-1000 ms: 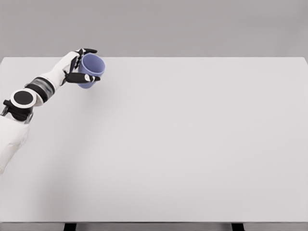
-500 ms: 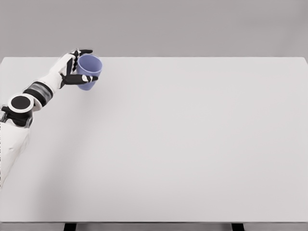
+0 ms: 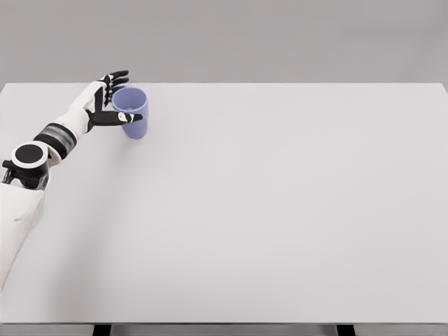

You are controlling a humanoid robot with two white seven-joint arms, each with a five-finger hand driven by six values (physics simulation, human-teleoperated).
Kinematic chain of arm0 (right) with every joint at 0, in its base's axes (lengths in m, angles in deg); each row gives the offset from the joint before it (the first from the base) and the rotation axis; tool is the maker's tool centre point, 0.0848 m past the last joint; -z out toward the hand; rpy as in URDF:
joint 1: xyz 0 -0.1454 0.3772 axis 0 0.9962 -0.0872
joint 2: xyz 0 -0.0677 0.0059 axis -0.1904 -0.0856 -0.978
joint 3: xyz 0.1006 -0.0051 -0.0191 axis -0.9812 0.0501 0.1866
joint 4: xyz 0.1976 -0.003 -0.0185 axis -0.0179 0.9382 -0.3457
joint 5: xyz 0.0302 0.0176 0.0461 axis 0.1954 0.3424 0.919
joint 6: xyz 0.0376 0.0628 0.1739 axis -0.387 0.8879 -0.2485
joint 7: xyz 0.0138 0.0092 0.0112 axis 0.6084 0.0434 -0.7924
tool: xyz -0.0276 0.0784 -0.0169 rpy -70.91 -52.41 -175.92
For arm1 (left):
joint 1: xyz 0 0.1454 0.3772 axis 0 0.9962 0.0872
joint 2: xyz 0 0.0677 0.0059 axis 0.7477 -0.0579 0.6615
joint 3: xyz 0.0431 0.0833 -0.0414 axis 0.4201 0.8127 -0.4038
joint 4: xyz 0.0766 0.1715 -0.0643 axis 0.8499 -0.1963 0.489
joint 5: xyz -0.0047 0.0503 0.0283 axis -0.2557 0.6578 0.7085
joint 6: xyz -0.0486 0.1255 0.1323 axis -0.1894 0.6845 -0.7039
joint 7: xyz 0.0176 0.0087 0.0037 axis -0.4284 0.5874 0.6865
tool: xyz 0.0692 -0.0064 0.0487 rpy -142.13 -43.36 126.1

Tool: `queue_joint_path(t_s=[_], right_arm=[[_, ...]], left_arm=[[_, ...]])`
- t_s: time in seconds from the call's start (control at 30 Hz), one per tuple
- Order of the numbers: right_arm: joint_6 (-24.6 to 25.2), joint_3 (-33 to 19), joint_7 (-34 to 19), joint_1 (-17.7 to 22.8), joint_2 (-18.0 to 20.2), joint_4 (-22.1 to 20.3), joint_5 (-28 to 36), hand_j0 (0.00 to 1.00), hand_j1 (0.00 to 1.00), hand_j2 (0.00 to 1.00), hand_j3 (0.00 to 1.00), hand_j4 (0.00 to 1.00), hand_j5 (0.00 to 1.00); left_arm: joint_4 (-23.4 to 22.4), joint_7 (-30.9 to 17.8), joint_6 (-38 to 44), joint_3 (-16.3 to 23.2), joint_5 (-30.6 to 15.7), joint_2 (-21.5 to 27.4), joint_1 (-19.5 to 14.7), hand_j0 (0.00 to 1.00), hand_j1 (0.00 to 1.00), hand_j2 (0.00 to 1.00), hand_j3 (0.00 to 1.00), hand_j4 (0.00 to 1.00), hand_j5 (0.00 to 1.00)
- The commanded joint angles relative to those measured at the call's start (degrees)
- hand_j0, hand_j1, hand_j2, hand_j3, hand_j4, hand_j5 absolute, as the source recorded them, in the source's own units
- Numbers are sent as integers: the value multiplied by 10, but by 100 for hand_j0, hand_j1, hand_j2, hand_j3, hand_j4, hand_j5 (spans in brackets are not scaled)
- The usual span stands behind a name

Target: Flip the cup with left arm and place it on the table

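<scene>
1. Head view: a plain grey wall is backing a matte white table, its surface smooth and bare around the cup.
2. The blue cup, tilted a second ago, is now standing upright, mouth up, near the table's far left corner; the flip is looking complete.
3. The left hand has let go of the smooth cylindrical cup, black fingers open; backing away appears to be next.

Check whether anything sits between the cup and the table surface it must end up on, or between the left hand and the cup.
Nothing visible does. The purple cup appears upright, mouth up, near the table's far left corner, apparently already on it. The left hand is right beside it, fingers open and off its side, with nothing between them.
</scene>
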Motion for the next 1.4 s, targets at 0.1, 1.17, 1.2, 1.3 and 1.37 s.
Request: queue_joint_path(t_s=[0.1, 1.17, 1.2, 1.3, 1.37], right_arm=[[0, 0, 0, 0, 0, 0, 0, 100, 100, 100, 100, 100, 100], [0, 0, 1, 0, 0, 0, 0, 100, 100, 100, 100, 100, 100], [0, 0, 0, 0, 0, 0, 0, 100, 100, 100, 100, 100, 100], [0, 0, 0, 0, 0, 0, 0, 100, 100, 100, 100, 100, 100], [0, 0, 0, 0, 0, 0, 0, 100, 100, 100, 100, 100, 100]], left_arm=[[1, -1, -5, -1, -1, 1, 0, 100, 100, 100, 100, 100, 100], [9, 0, -5, 0, 6, 25, 4, 100, 100, 100, 100, 100, 100], [9, 0, -5, 0, 6, 28, 4, 100, 100, 100, 100, 100, 100], [9, 0, -5, 0, 6, 33, 5, 100, 100, 100, 100, 100, 100], [9, 0, -5, 0, 6, 44, 5, 100, 100, 100, 100, 100, 100]])
